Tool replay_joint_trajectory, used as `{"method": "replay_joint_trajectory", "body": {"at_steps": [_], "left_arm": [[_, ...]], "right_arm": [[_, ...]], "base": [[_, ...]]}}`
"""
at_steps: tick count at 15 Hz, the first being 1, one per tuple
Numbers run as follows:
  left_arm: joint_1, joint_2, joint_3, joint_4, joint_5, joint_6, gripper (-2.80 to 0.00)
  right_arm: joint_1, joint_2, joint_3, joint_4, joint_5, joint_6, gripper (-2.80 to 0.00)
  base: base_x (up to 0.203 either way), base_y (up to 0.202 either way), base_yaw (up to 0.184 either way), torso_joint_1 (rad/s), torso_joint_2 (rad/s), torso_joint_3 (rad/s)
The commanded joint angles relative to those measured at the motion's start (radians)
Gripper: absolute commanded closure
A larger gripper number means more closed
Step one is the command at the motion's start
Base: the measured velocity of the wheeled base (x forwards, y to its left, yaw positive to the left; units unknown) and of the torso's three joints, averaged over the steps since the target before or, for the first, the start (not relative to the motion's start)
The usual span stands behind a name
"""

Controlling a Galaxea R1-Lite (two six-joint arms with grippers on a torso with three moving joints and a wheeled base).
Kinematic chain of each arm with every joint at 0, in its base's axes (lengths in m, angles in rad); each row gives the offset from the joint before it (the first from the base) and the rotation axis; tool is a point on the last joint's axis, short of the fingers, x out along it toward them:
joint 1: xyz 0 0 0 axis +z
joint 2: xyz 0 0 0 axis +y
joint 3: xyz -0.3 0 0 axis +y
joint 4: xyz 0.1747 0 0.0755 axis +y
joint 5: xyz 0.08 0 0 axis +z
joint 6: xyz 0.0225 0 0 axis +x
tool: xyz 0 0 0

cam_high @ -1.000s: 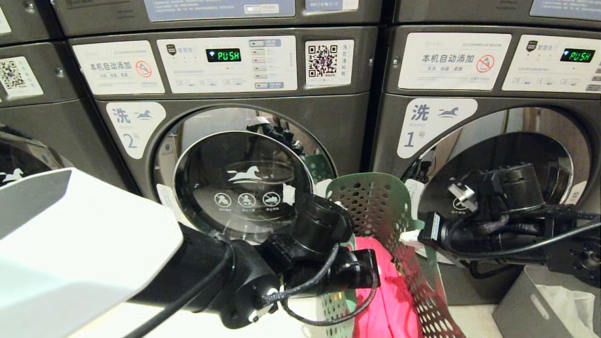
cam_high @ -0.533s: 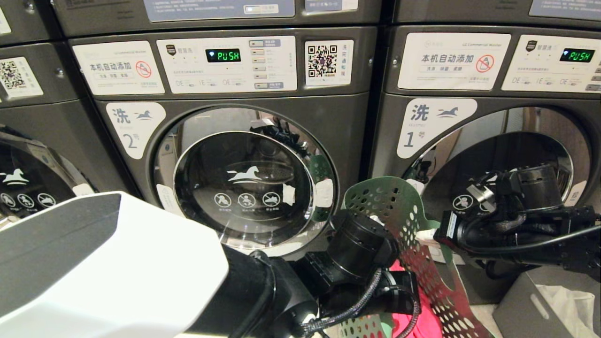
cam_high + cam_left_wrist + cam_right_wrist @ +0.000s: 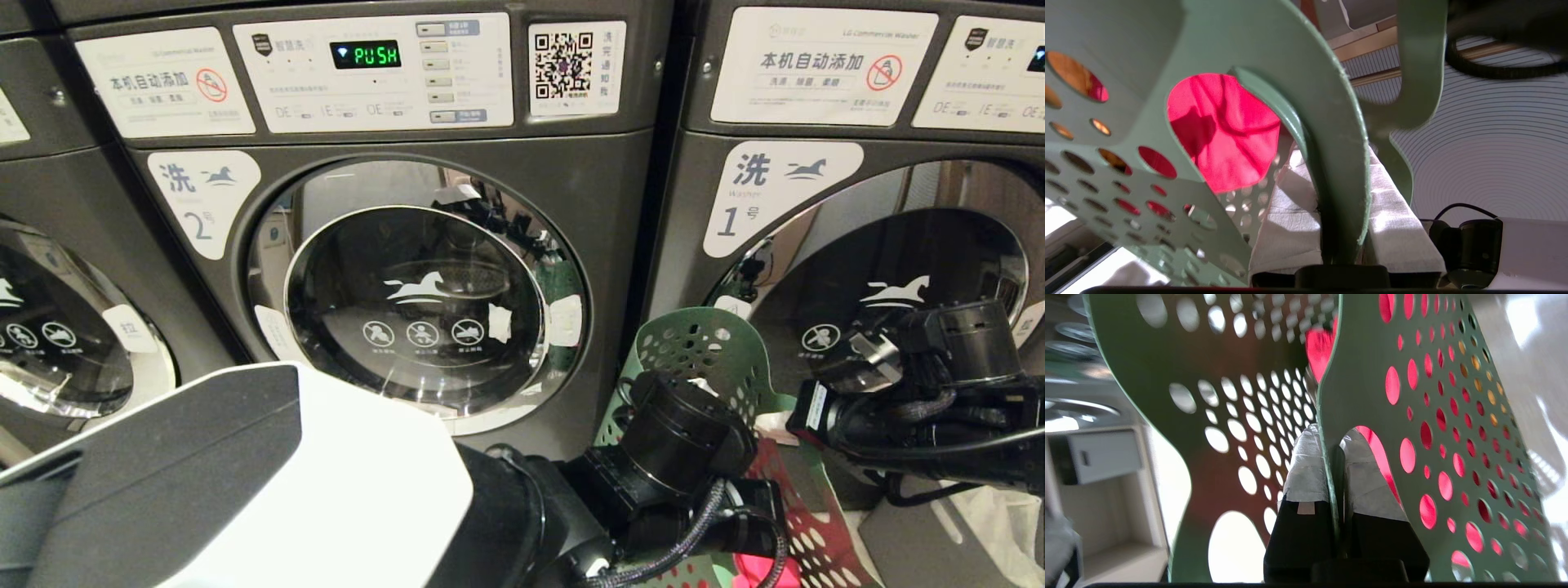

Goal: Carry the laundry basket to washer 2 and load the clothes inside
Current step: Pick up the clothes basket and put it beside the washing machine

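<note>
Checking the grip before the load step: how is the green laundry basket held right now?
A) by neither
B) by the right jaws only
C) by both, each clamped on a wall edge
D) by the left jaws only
C: each wrist view shows padded fingers pinching the laundry basket wall, left gripper and right gripper.

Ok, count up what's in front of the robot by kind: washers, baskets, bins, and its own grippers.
Washers: 3, namely washer 2, washer 1, one unlabelled at the left
Laundry basket: 1
Grey bin: 1
Grippers: 2, left gripper and right gripper, both clamped on the basket
Total: 7
</note>
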Motion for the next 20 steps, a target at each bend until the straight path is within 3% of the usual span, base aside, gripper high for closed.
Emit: {"method": "replay_joint_trajectory", "body": {"at_steps": [1, 7, 20], "left_arm": [[-0.016, 0.04, -0.035, -0.004, -0.001, -0.005, 0.0], [-0.065, 0.12, -0.152, -0.003, -0.001, -0.011, 0.0], [-0.129, 0.32, -0.388, 0.024, 0.002, -0.05, 0.0]], "right_arm": [[-0.009, -0.028, 0.022, 0.04, 0.002, 0.005, 0.0], [-0.109, -0.038, 0.056, 0.045, -0.003, -0.028, 0.0], [-0.219, -0.006, 0.086, 0.104, -0.004, -0.034, 0.0]], "base": [[0.0, 0.0, 0.0, 0.002, 0.0, -0.202], [0.0, 0.0, 0.0, 0.004, 0.0, -0.198], [0.0, 0.0, 0.0, 0.003, 0.0, -0.199]]}}
